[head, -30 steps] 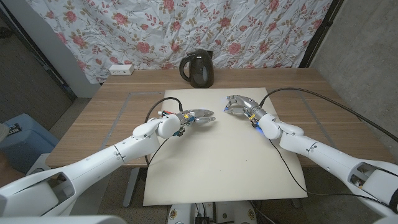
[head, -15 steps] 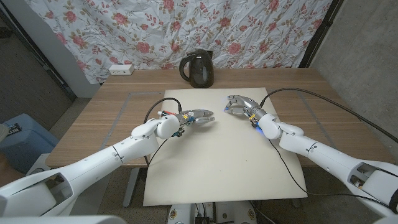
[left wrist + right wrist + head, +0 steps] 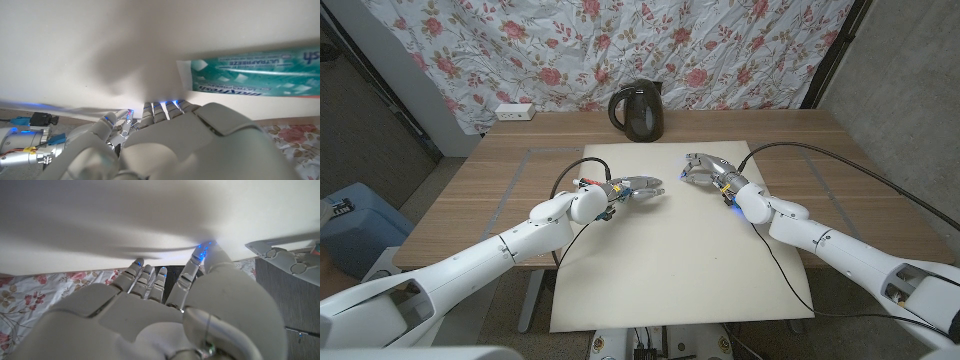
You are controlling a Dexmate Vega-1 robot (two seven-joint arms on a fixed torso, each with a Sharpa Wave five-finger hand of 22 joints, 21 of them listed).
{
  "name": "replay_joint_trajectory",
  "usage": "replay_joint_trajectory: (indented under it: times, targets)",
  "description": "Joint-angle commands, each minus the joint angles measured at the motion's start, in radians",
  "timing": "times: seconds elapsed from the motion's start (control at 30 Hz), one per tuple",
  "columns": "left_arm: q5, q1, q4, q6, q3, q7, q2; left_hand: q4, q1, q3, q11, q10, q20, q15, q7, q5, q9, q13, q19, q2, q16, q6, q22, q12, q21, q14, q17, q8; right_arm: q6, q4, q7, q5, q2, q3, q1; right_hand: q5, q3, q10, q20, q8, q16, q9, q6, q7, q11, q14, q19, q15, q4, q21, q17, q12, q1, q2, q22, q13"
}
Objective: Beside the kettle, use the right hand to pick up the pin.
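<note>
Floral cloth [image 3: 620,40] hangs behind the wooden tabletop [image 3: 790,135], where a black kettle [image 3: 638,110] stands past a white mat [image 3: 670,250]. Left robot hand [image 3: 638,187] hovers over the mat, fingers extended, holding nothing. Right robot hand [image 3: 708,168] sits near the mat's far edge; its grip can't be made out, nor can the pin.

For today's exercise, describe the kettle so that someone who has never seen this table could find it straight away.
Start with the wooden table and look to its far edge, in front of the flowered curtain. The kettle stands upright there, just beyond the white mat. It is the one dark, rounded thing with a handle; the white power strip to its left is flat and pale.
</note>
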Motion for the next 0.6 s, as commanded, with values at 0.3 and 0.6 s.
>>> replay_joint_trajectory:
  times: [0.3, 0.6]
  targets:
    - [0.0, -0.002, -0.003, 0.004, -0.004, -0.002, 0.008, 0.0, 0.011, 0.012, 0.004, 0.014, -0.085, -0.02, 0.0, 0.009, 0.004, 0.005, 0.004, 0.129, 0.006, 0.008, 0.002, 0.007, 0.007, 0.009, 0.005, 0.006, 0.04, 0.002, 0.032, 0.009, -0.003, 0.004, 0.011, 0.007, -0.021, -0.032, 0.025, -0.025, -0.008, -0.001, -0.06, 0.002, 0.019, -0.018, -0.001, 0.02, -0.002, -0.003, 0.007, -0.004, -0.022, -0.04, 0.005, 0.002]
    - [-0.004, -0.006, 0.006, 0.001, -0.002, -0.003, 0.004, 0.001, 0.011, 0.014, 0.004, 0.017, -0.084, -0.021, -0.001, 0.009, 0.004, 0.005, 0.009, 0.129, 0.007, 0.009, 0.002, 0.007, 0.008, 0.011, 0.005, 0.006, 0.052, 0.008, 0.048, 0.012, -0.003, 0.004, 0.018, 0.011, -0.034, -0.057, 0.031, -0.047, -0.014, -0.004, -0.107, 0.004, 0.031, -0.031, -0.007, 0.032, -0.003, -0.006, 0.009, -0.005, -0.034, -0.075, 0.006, 0.003]
